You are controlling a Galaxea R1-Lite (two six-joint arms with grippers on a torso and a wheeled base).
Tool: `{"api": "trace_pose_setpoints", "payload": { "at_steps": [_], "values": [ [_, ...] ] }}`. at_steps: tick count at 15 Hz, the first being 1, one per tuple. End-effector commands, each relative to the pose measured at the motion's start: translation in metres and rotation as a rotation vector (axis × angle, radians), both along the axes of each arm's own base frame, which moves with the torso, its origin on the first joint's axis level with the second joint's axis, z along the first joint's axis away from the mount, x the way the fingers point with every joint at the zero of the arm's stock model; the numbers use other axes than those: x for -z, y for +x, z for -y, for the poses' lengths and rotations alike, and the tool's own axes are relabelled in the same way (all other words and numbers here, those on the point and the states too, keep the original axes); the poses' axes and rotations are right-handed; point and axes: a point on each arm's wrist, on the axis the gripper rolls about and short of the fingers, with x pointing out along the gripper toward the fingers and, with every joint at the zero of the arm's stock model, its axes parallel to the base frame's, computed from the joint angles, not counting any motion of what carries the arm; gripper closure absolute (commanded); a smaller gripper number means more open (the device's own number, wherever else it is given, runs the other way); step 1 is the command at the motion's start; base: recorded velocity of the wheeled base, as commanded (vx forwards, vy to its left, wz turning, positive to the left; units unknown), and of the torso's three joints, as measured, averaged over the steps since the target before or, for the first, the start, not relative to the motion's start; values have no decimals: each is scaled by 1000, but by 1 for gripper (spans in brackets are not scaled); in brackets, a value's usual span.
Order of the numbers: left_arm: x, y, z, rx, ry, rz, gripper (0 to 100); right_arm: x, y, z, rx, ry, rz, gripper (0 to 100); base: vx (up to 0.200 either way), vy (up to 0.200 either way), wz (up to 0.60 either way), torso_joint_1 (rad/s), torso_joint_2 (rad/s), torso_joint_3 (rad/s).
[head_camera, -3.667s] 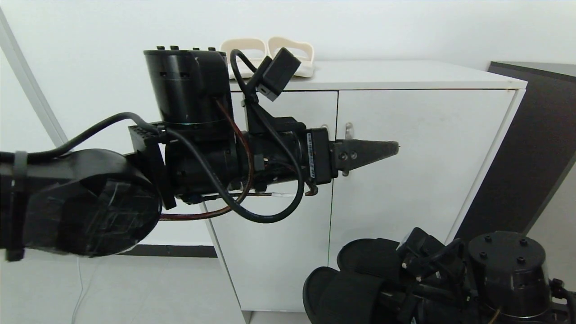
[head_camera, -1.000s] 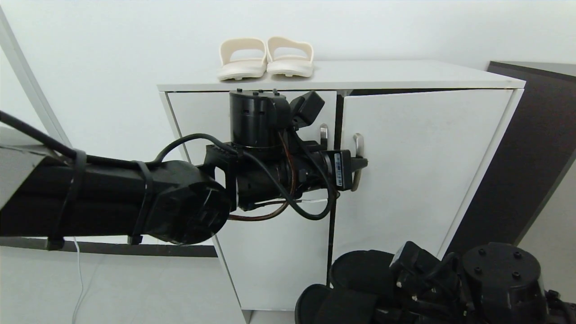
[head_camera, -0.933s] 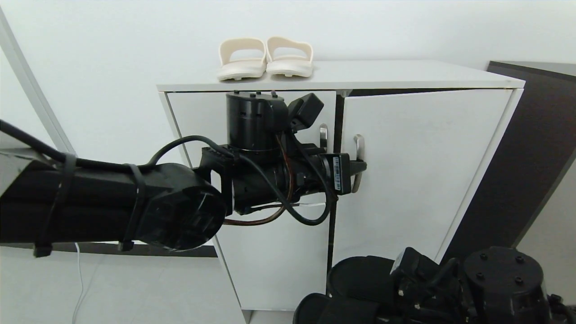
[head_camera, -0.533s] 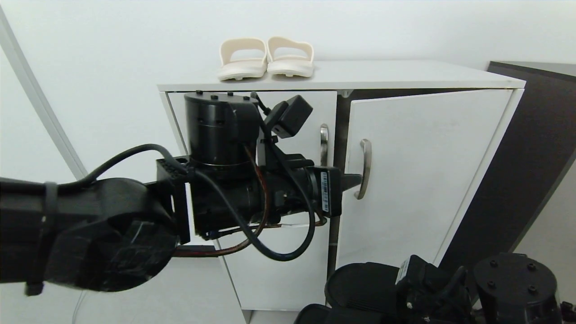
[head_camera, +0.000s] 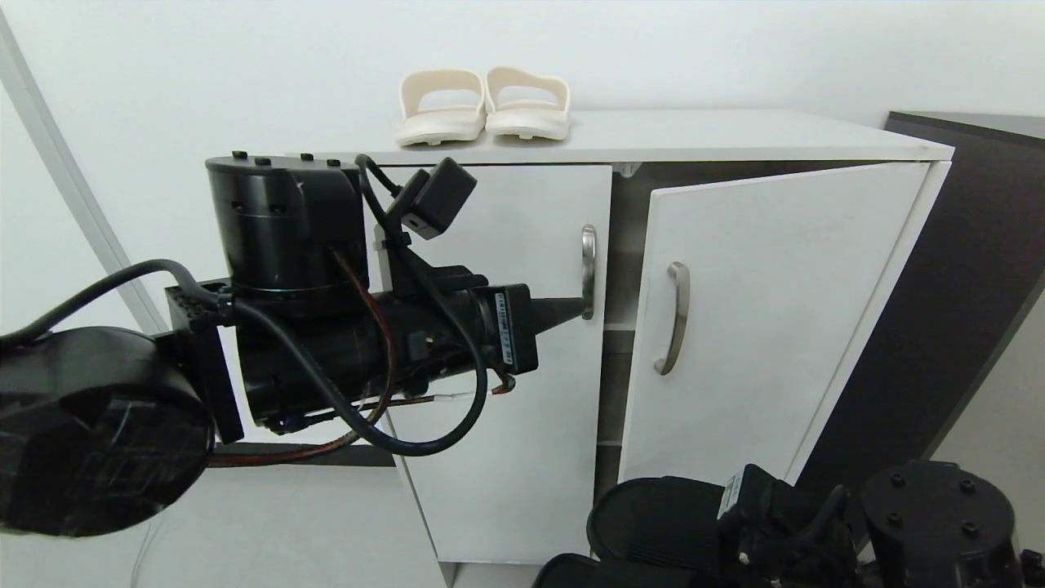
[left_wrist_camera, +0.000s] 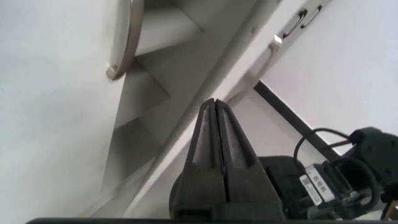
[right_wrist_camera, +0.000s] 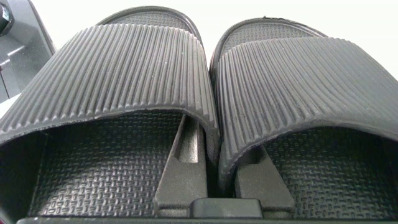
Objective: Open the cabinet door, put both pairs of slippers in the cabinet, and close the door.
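Nothing legible: the white sticker (head_camera: 504, 327) on the left arm (head_camera: 343, 351) carries print too small to read.

Looking forward and slightly down from the head, at middle range, onto the top and front of the white cabinet (head_camera: 735, 135), with the left arm (head_camera: 286, 327) crossing the near foreground. Peering from the left wrist along the left gripper (left_wrist_camera: 215, 109), tilted and close against the cabinet front, toward the gap between the doors. Shared with the head view: the left door's handle (left_wrist_camera: 124, 37) and the shelves (left_wrist_camera: 161, 28) behind that gap. Staring from the right wrist over the right gripper (right_wrist_camera: 222, 171), very near, straight into the black slippers (right_wrist_camera: 124, 74). Shared with the head view: those slippers, low at its bottom edge.
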Motion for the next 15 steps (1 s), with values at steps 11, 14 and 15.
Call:
{"api": "trace_pose_setpoints", "payload": {
  "at_steps": [11,14,15],
  "values": [
    [19,53,24,-50,-33,44,100,4,-2,2,-6,-18,-3,100,0,0,0,0,0,0],
    [19,58,35,-33,-38,50,100,5,-2,3,-12,-31,6,100,0,0,0,0,0,0],
    [19,62,39,-29,-39,51,100,5,-2,3,-14,-32,7,100,0,0,0,0,0,0]
  ]
}}
